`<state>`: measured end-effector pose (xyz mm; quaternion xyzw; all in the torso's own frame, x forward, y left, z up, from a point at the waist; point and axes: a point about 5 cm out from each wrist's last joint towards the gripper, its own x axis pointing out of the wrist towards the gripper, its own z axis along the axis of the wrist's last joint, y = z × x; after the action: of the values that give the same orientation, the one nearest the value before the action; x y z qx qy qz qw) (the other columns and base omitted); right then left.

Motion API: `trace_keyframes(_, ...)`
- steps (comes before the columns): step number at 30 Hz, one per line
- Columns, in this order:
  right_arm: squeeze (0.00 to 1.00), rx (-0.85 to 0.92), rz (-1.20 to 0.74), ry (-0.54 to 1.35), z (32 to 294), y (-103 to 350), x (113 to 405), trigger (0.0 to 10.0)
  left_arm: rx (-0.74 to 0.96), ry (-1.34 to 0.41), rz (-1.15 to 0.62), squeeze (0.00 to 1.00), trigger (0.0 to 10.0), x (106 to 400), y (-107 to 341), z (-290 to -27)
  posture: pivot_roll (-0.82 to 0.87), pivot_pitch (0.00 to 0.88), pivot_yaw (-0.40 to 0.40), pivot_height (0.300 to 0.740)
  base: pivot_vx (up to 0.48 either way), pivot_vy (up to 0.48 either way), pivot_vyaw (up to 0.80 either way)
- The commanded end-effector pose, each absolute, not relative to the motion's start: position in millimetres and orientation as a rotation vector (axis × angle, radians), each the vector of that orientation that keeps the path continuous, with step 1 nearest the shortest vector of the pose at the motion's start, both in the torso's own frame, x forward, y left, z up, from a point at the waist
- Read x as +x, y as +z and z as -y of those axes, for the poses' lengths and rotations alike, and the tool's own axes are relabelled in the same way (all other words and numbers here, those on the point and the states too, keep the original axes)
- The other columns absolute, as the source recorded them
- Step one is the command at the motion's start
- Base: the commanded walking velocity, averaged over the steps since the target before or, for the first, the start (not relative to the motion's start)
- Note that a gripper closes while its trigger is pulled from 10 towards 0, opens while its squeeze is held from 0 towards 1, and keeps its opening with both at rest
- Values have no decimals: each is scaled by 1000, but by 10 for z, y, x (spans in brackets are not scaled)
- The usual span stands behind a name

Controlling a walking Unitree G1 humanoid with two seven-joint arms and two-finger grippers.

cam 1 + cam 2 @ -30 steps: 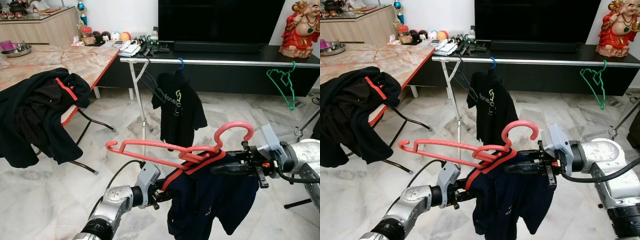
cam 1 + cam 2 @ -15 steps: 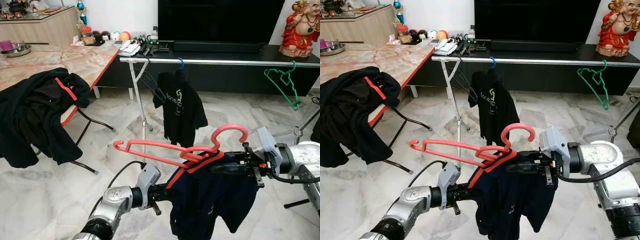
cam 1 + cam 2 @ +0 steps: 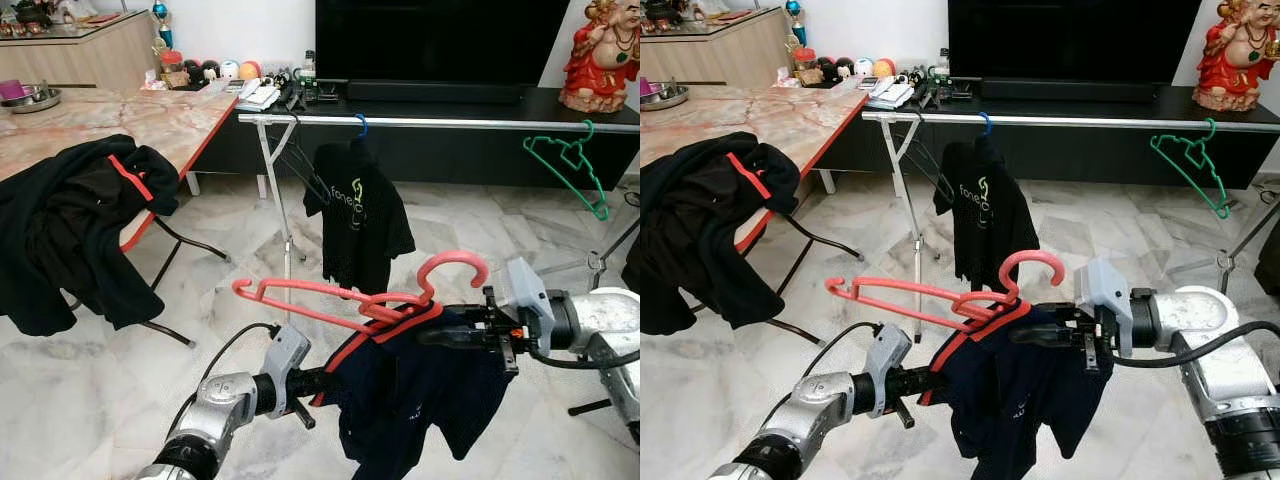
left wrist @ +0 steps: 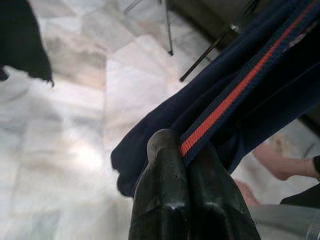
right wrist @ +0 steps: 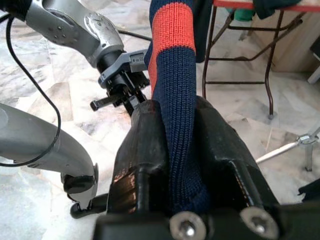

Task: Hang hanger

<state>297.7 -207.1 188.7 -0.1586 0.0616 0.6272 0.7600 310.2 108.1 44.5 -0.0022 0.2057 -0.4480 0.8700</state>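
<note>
A coral-pink hanger [image 3: 330,297] sits in the neck of a navy shirt [image 3: 420,395] with an orange collar band, held between my two arms low in front of me. My left gripper [image 3: 330,378] is shut on the shirt's orange-striped edge [image 4: 220,112] from the left. My right gripper [image 3: 428,337] is shut on the knitted collar [image 5: 172,65] just below the hanger's hook. The silver clothes rail [image 3: 450,123] runs across the room beyond, above and ahead of the hook.
On the rail hang a black printed shirt [image 3: 358,215] on a blue hanger and a bare green hanger [image 3: 570,165]. A folding table [image 3: 120,120] draped with a black jacket [image 3: 80,230] stands at the left. A TV bench [image 3: 560,105] lies behind the rail, marble floor below.
The hanger and shirt have drifted slightly; the hook sits a little further left and my right gripper has followed it. The background has not shifted.
</note>
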Motion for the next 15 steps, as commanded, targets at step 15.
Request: trace_keyframes(15,0,-290,-169,1482,2190,1842,2800,0,-70,-743,-627,0,0,3071,239,-1163,-15,53,16,740,0,0,0)
